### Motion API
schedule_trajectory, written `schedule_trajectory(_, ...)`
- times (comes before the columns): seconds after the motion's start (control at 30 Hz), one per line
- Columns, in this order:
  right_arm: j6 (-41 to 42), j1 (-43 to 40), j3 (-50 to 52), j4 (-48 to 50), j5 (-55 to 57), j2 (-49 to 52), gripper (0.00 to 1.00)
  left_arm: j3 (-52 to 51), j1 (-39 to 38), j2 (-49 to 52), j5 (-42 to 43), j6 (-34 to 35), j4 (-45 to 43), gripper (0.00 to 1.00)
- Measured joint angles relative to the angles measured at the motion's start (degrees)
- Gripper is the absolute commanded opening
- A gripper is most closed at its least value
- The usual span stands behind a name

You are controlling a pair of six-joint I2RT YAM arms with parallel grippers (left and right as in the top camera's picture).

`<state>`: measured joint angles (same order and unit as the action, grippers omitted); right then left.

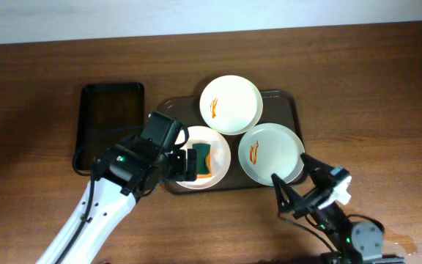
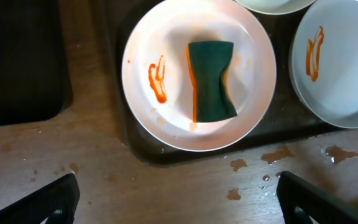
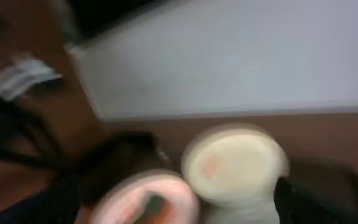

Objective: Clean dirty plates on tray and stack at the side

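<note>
Overhead: three smeared plates (image 1: 231,104) lie on the tray (image 1: 288,99); the left gripper (image 1: 190,163) hangs over the left plate (image 1: 218,141), beside a green sponge (image 1: 207,161); the right gripper (image 1: 290,167) gapes wide at the right plate (image 1: 271,152).
Left wrist: fingers (image 2: 61,199) spread far apart; the sponge lies loose on its plate, which the overhead view leaves unclear.
Right wrist: blurred; the plates show only as pale rounds.

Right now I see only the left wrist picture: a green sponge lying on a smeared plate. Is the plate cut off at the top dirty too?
Observer: Yes. The far plate carries an orange smear left of its middle.
Operator: Where is the other arm?
Observer: The right gripper is at the near right rim of the right-hand plate, jaws open.
Operator: And the dark thing on my left?
Observer: A black tray, narrower than the brown tray, lying on the table beside it.
</note>
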<state>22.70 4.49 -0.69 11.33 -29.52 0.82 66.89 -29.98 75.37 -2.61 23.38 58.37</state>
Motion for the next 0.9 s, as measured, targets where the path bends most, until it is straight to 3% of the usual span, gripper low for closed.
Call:
schedule_trajectory(0.07,6.34,0.02,-2.23,20.33,-5.99,-0.26,0.98,-0.15,0.00,0.04,1.60,-0.02,0.61,1.00)
schedule_trajectory(0.13,6.16,0.07,-12.00,6.54,-4.44,0.85,0.98,-0.17,0.00,0.04,2.01,0.00,2.95,1.00)
schedule_trajectory(0.2,-1.46,0.11,-30.14,-23.85,2.05,7.30,0.98,-0.28,0.00,0.09,1.95,-0.02,3.69,1.00)
schedule_trajectory(0.23,-5.22,0.11,-40.87,-35.43,5.44,15.47,0.98,-0.26,0.00,0.09,1.95,0.00,3.87,1.00)
schedule_trajectory(0.33,-12.72,0.07,-75.32,-74.38,9.07,47.50,0.98,-0.44,0.00,0.15,1.92,0.00,3.74,1.00)
schedule_trajectory(0.37,-13.64,0.04,-86.33,-81.66,6.32,59.34,1.00,-0.48,0.00,0.15,1.90,0.00,3.76,1.00)
schedule_trajectory(0.4,-14.27,0.02,-92.35,-84.21,1.75,71.41,0.49,-0.48,0.00,0.15,1.95,-0.02,3.93,1.00)
schedule_trajectory(0.43,-14.38,0.09,-93.04,-84.83,-0.59,74.60,0.33,-0.48,0.00,0.15,1.92,0.00,4.11,1.00)
schedule_trajectory(0.53,-16.50,2.73,-94.38,-85.22,-4.28,89.39,0.41,-0.48,0.00,0.11,1.95,0.00,4.15,1.00)
schedule_trajectory(0.63,-16.48,9.46,-94.29,-83.49,0.37,102.44,0.41,-0.48,0.00,0.11,1.92,0.00,3.96,1.00)
schedule_trajectory(0.9,-9.35,19.89,-93.09,-72.65,12.76,117.48,0.41,-0.48,0.00,0.11,1.95,0.00,3.96,1.00)
